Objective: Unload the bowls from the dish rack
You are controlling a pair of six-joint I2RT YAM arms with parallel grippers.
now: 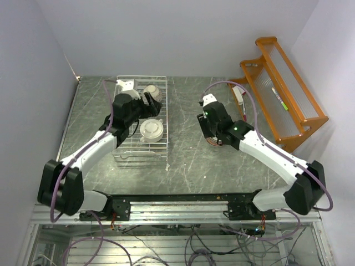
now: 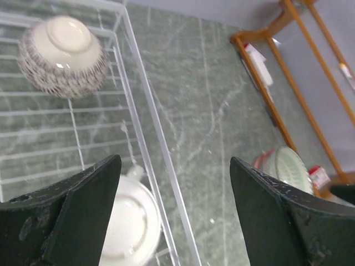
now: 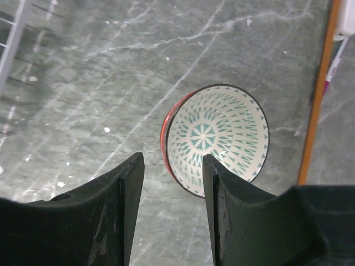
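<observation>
The white wire dish rack (image 1: 125, 148) stands left of centre. It holds an upside-down grey patterned bowl (image 1: 154, 92) at the back and an upside-down cream bowl with a small handle (image 1: 151, 131) in front. My left gripper (image 1: 148, 103) hovers between them over the rack's right edge, open and empty. In the left wrist view (image 2: 175, 183) the patterned bowl (image 2: 62, 55) and the cream bowl (image 2: 130, 221) lie inside the rack wire (image 2: 150, 111). A red bowl with a teal-patterned inside (image 3: 219, 138) sits upright on the table. My right gripper (image 3: 172, 166) is open and empty above its left rim (image 1: 207, 134).
An orange wooden shelf rack (image 1: 283, 91) stands at the back right and shows in the left wrist view (image 2: 288, 72); its rail (image 3: 316, 94) runs close beside the red bowl (image 2: 285, 166). The grey marble table (image 1: 183, 105) lies between rack and bowl.
</observation>
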